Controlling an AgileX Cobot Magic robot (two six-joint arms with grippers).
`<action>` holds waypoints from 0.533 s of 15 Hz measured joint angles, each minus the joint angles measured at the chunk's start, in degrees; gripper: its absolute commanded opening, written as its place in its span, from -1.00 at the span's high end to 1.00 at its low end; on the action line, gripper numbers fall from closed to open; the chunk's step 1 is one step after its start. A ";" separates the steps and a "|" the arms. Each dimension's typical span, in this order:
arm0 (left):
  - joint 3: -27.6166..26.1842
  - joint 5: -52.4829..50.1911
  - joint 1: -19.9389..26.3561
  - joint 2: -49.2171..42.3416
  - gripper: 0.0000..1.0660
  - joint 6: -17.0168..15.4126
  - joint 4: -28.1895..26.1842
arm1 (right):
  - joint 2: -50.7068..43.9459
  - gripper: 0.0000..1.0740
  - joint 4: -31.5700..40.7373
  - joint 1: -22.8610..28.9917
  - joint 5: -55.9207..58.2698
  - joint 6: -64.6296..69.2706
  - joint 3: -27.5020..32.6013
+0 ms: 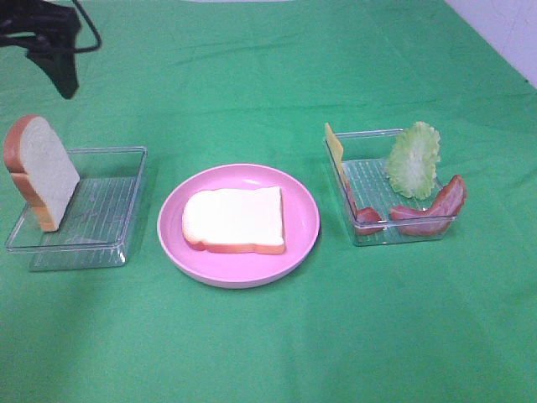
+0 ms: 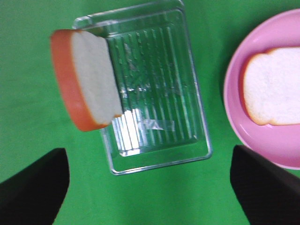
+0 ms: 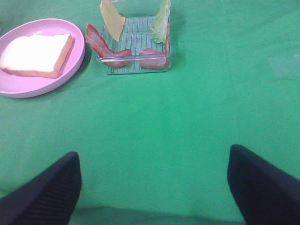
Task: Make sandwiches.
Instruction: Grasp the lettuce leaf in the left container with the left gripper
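Observation:
One white bread slice with an orange-brown crust [image 1: 235, 220] lies flat on the pink plate [image 1: 176, 239] in the middle of the table. Another bread slice [image 1: 40, 172] leans upright against the left wall of a clear tray [image 1: 117, 201]. In the left wrist view my left gripper [image 2: 150, 154] hangs open above that tray [image 2: 187, 93], beside the leaning slice [image 2: 86, 79], holding nothing. My right gripper [image 3: 153, 154] is open over bare cloth, well short of the clear tray [image 3: 136, 68] holding the cheese [image 3: 111, 18], lettuce [image 3: 161, 23] and bacon [image 3: 101, 44].
The right tray [image 1: 369, 176] holds yellow cheese [image 1: 336, 151], a lettuce leaf [image 1: 414, 159] and bacon strips [image 1: 440, 206]. A green cloth [image 1: 268, 353] covers the table. Part of the black left arm [image 1: 54, 42] shows at the far left corner.

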 measured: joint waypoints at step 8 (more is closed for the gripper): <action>1.20 0.00 17.48 -4.93 -0.62 8.25 -0.97 | 0.00 -0.52 0.23 0.00 0.00 0.00 0.00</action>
